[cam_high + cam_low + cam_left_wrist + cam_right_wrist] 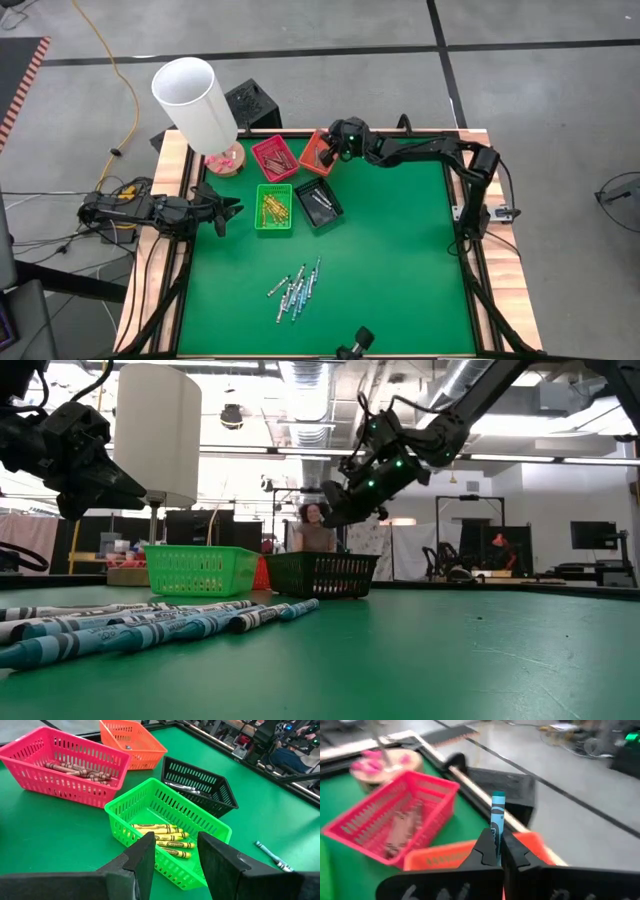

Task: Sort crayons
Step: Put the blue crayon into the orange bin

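Here, green tray (150, 802) holds yellow crayons (165, 837); red tray (45, 750) brown.

A lab or workshop: grey concrete floor (300, 40) marked with black tape lines, exposed ceiling ducts (470, 380), monitors (590, 535) and a person (316, 528) behind the green table (400, 260), and an orange cable (120, 70).

both arms are showing as dark, jointed machines built of black segments. the right arm (430, 152) is glowing with a small green light near its wrist and trailing black cable along its links. the left arm (150, 210) is carrying bundled cables at its base. the left gripper (175, 862) is showing two broad, wedge-shaped matte black fingers (142, 860).
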You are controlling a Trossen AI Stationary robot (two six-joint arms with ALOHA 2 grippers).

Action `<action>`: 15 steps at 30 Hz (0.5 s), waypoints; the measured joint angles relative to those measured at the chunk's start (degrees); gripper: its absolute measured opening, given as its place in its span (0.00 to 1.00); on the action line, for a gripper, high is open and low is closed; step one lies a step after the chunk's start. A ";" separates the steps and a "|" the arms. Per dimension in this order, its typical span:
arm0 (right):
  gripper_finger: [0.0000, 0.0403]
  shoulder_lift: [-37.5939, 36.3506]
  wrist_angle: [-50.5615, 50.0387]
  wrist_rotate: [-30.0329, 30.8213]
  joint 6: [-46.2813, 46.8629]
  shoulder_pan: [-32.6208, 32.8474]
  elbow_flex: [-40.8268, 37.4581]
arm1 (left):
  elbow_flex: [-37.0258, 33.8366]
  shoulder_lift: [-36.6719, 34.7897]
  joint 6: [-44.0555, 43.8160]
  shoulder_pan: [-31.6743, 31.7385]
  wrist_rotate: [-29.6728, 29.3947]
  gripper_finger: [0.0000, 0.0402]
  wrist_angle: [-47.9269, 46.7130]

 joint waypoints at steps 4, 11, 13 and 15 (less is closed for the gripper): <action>0.00 2.57 3.80 -5.23 2.00 -0.70 -0.05 | 0.00 0.02 0.00 0.00 0.24 0.34 0.02; 0.00 4.79 3.56 -5.46 5.82 -1.47 0.02 | 0.00 0.02 0.02 -0.02 0.76 0.34 0.03; 0.00 4.77 3.52 -5.46 5.90 -1.47 0.04 | 0.00 0.02 0.02 -0.01 0.79 0.34 0.00; 0.00 4.75 3.39 -5.48 6.02 -1.45 0.04 | 0.00 0.02 0.02 -0.02 0.97 0.34 0.02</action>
